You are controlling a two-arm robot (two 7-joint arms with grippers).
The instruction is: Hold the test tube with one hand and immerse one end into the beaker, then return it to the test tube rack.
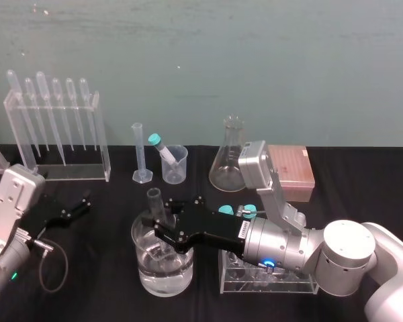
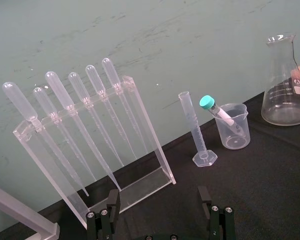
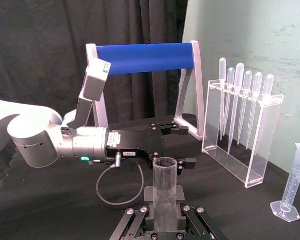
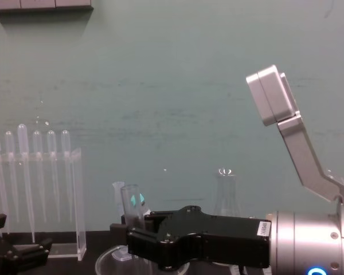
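- Head view: the right hand (image 1: 162, 231), at lower centre, pinches the upright test tube (image 1: 153, 201) over a water-filled glass beaker (image 1: 142, 261). A small beaker (image 1: 176, 168) stands above it at centre, and the clear test tube rack (image 1: 292, 173) is at lower right. The left hand (image 1: 79, 206), at lower left, is spread.
- Left wrist view: the small beaker (image 2: 233, 130) is at right of centre.
- Right wrist view: the test tube (image 3: 166, 185) is clamped at bottom centre.
- Chest view: the test tube (image 4: 130, 200) is upright at lower left of centre.

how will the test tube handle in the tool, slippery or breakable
Probably fragile: the test tube looks like thin clear glass, so the right tool, shut on it, should squeeze gently. Likely slippery, since its wall is smooth and bare. Laid on the table, its slim round shape would probably roll. The left tool rests open, off to the left.
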